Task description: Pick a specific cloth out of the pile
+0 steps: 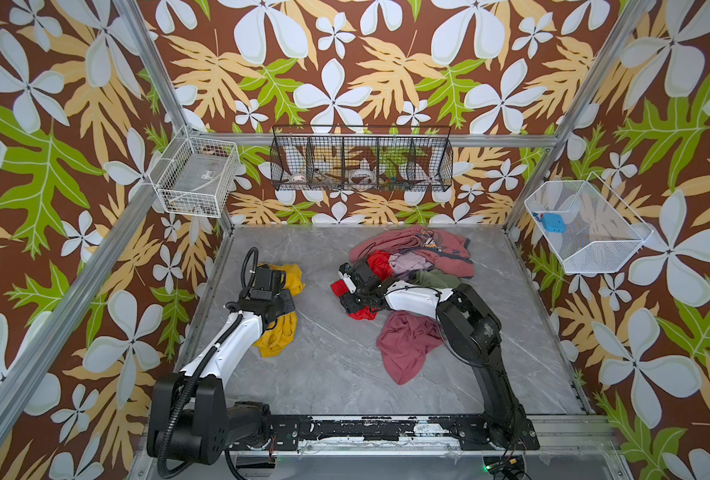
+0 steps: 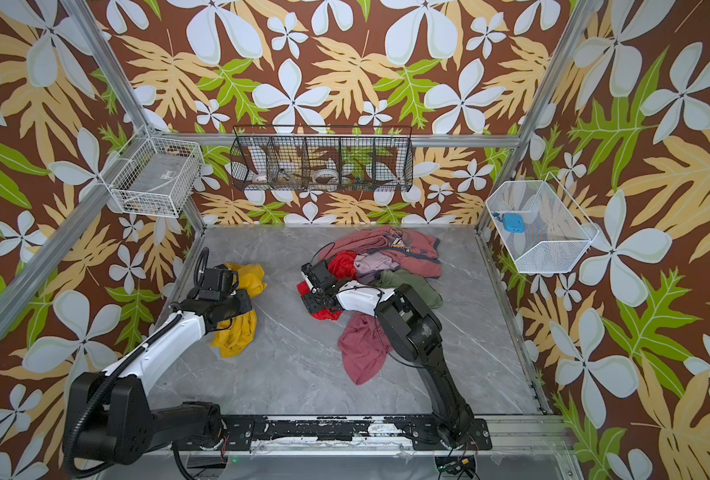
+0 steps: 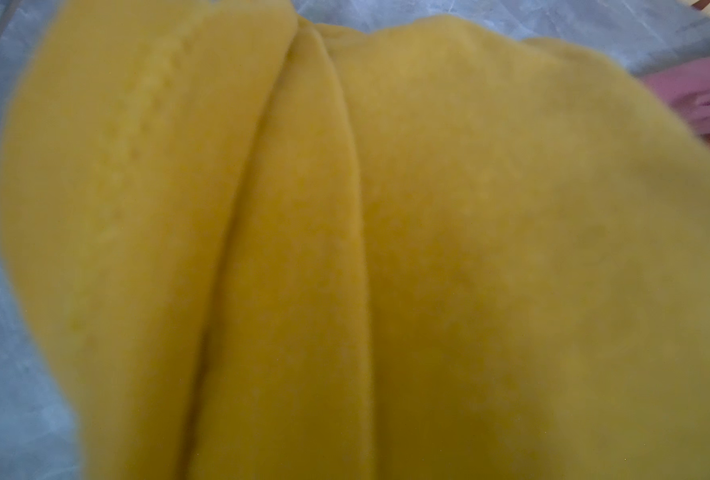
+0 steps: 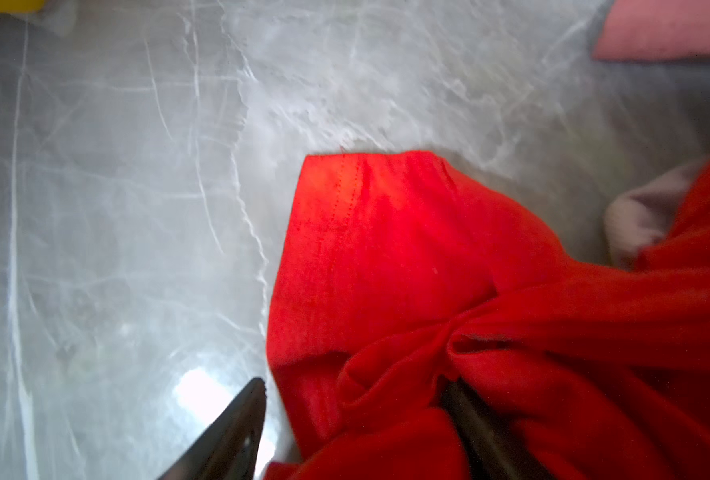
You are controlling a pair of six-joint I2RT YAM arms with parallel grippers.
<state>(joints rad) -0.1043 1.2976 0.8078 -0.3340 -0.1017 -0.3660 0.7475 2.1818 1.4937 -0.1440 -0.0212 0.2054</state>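
The left end effector (image 1: pixel 269 291) pinches the mustard cloth (image 1: pixel 279 336), at the counter's (image 1: pixel 328 374) left, well apart from the pile (image 1: pixel 449 253). The right end effector (image 4: pixel 353 384) stands spread astride the red garment (image 4: pixel 386 249). Separation looks done; next, lay the cloth down clear and let go.

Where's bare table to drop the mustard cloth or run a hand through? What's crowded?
Widest bare tabletop: front centre, bordered by mustard cloth, loose pink garment and base rail. A narrower lane runs between mustard cloth and pile to the back wall. Right front corner is bare too. Crowded: back right, right arm over the pile.
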